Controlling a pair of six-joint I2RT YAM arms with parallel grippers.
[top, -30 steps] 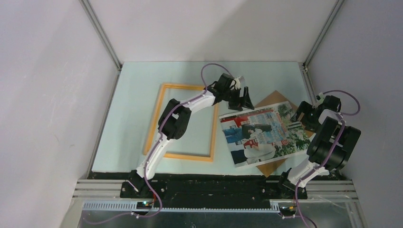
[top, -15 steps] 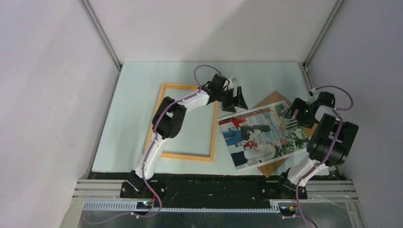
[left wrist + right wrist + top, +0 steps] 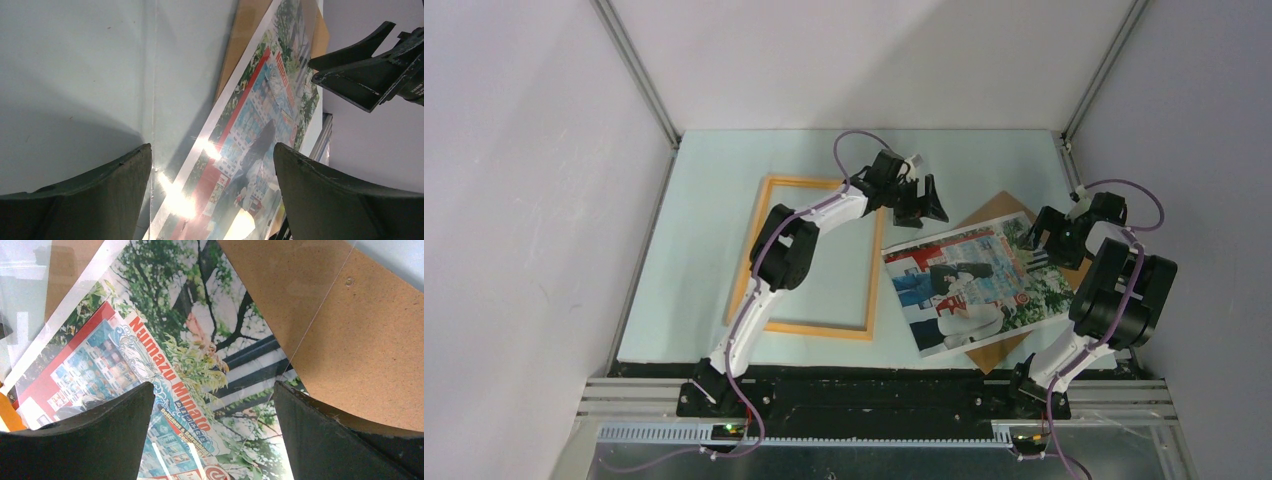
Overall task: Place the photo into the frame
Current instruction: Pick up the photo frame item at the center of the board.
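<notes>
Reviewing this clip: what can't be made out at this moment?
- Backing board: top view, mostly under the photo; outline hidden.
- Frame: top view, far right corner behind the left arm.
- Possible clear sheet: wrist views show only faint edge lines and glare; extent unclear.
- Right gripper: height above the photo unclear in every view.

Lab booth: white walls (image 3: 874, 60), aluminium struts (image 3: 636, 70)

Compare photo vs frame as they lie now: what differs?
The frame is an open light-orange rim with bare table showing through; the photo is a solid glossy colour print with a white border. The frame lies left, straight on the table; the photo lies right, partly on a brown board. The frame runs near-to-far; the photo sits crosswise and skewed. Both are rectangular and lie flat.
</notes>
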